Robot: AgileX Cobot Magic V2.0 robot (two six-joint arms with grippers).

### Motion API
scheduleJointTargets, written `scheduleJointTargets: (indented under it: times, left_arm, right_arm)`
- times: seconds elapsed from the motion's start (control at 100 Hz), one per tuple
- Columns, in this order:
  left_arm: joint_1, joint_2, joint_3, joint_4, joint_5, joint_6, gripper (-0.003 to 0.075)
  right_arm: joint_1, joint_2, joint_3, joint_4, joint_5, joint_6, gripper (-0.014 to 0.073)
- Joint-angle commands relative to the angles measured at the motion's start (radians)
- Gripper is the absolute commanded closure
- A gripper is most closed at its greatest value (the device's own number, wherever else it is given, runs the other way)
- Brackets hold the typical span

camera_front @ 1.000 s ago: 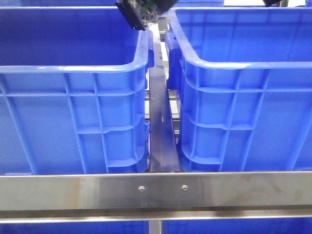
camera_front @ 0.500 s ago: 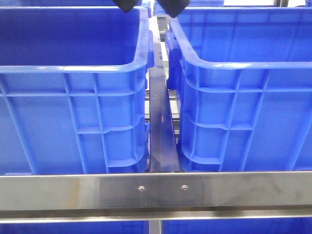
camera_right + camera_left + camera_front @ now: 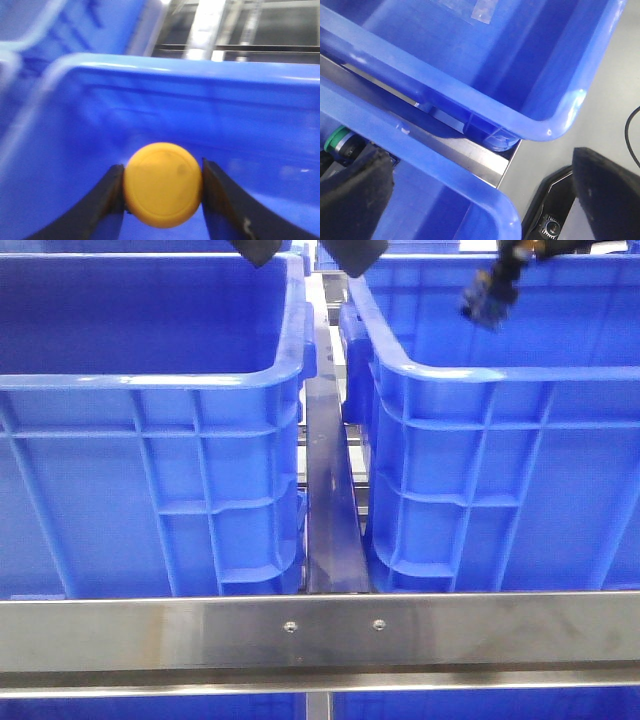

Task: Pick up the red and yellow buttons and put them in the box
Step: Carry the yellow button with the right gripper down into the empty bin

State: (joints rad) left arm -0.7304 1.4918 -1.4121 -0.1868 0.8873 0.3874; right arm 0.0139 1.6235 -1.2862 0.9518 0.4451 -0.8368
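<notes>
A: Near first. Steel rail (image 3: 320, 632) across the front. Behind it two blue crates, left crate (image 3: 150, 440) and right crate (image 3: 500, 440), side by side with a narrow gap and a steel strip (image 3: 325, 500) between them.

B: Hands?

A: Left hand (image 3: 308, 252) at the far top edge, above the gap. Fingers spread wide, nothing between them; the left wrist view shows both black fingers (image 3: 355, 195) well apart over the crate rims. Right hand (image 3: 490, 295) hangs blurred over the right crate's far half.

B: Is it carrying?

A: Yes. In the right wrist view the right hand (image 3: 162, 187) has its two dark fingers closed on the yellow button (image 3: 162, 184), one pressing each side of the rim. Blue crate wall (image 3: 200, 110) behind it.

B: The button?

A: Flat, round, orange-yellow, glossy, a faint raised ring near the edge. Face toward the camera, held by the edge only.

B: Red one?

A: Not in any view. Cannot say where it lies.

B: Risks?

A: My reading: a smooth disc pinched on its thin edge could squirt out if the arm swings fast. Blur suggests speed. If released short of the box, it could fall in the gap or the wrong crate; they look alike, and I cannot tell which is the box.
</notes>
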Motion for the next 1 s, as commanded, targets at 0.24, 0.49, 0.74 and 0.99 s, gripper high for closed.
scheduleJointTargets:
  times: [0.24,0.49,0.74,0.99]
  left_arm:
    - [-0.008,-0.035,-0.033,-0.024,-0.043,-0.005,0.0041]
    - [-0.008,-0.035,-0.033,-0.024,-0.043,-0.005,0.0041]
    - [-0.008,-0.035,-0.033,-0.024,-0.043,-0.005,0.0041]
    - [-0.008,-0.035,-0.033,-0.024,-0.043,-0.005,0.0041]
  right_arm:
    - [-0.001,0.117,-0.037,0.026,-0.219,-0.146,0.0345]
    - [0.0,0.183,-0.039,0.026,-0.255,-0.146,0.0345]
    - [0.0,0.188,-0.039,0.026,-0.241,-0.146,0.0327]
    - [0.0,0.188,-0.039,0.026,-0.219,-0.146,0.0146]
